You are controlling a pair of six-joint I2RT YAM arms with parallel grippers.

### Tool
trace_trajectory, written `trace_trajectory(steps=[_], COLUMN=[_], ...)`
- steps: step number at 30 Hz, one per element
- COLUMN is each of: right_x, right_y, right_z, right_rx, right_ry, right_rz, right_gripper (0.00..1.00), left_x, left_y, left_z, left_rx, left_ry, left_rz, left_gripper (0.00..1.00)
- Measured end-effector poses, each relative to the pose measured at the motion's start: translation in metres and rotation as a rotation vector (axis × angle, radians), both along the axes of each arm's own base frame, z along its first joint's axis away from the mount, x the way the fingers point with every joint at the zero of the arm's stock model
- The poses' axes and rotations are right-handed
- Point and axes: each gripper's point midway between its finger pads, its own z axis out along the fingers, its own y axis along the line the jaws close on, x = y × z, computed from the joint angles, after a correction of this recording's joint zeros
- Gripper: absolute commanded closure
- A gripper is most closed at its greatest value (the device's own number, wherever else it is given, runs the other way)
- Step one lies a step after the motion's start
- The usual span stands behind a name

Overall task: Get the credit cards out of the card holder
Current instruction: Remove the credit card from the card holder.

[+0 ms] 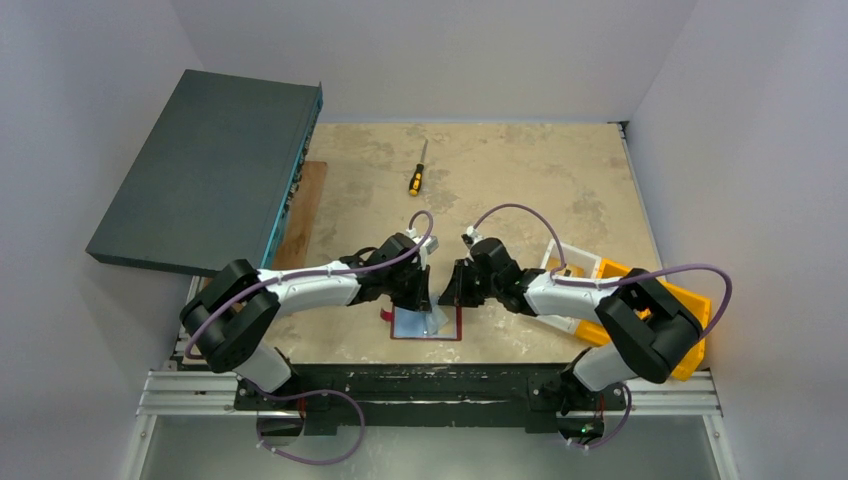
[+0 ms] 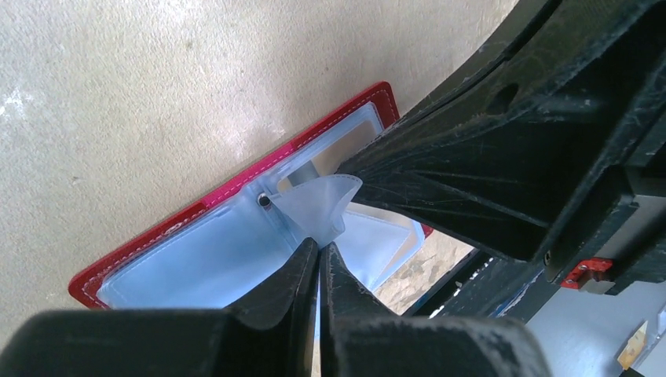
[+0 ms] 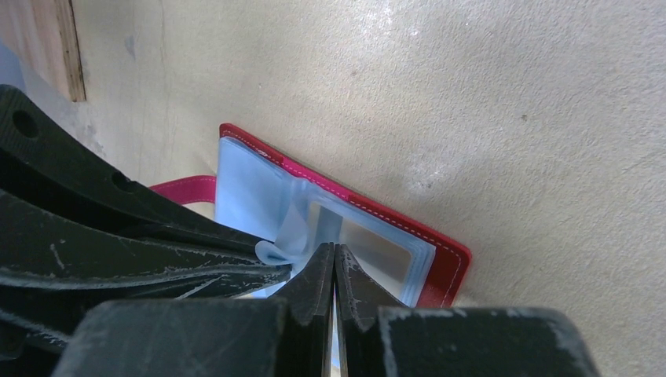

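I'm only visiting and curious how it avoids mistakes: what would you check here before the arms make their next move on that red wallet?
1. Card holder lying open on the table: ok.
2. Left tool pinching a clear sleeve up: ok.
3. Right tool holding a card: cannot tell; its tips are shut against the sleeves.
4. Any card out on the table: not ok, none seen.
5. Tools not touching each other: cannot tell, they are very close.
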Motion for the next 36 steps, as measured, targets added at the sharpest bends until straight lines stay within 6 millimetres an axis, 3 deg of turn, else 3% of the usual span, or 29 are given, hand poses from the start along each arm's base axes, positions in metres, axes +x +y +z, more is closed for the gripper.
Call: trace_trajectory(steps=[11,16,20,27,33,36], right_x=[-0.012,-0.016,-0.02,-0.026,-0.029,-0.027], right_y=[0.008,0.01,0.015,0.038,0.049,0.051], right_z=[-0.001,0.0,0.002,0.005,-0.014,-0.015], right_rx=[0.024,0.032,0.036,0.046,0.009,0.006], right_ry=[0.027,0.034,0.036,0.042,0.088,0.09], right_rz=[0.064,0.081,0.103,0.162,0.179,0.172], right_gripper=[1.0,1.0,1.0,1.0,1.0,1.0], left_x=[-0.001,-0.001,-0.002,-0.009,-0.014,-0.017], left_y=[0.003,0.014,0.035,0.067,0.075,0.075], left_z=[0.008,0.024,0.036,0.042,0.043,0.042], left_rx=[-0.009,0.006,0.06,0.152,0.175,0.173], left_ry=[-0.013,-0.039,-0.065,-0.063,-0.054,-0.042], left_rz=[0.008,0.046,0.109,0.181,0.186,0.179], left_gripper=[0.73,0.72,0.71,0.71,0.71,0.71])
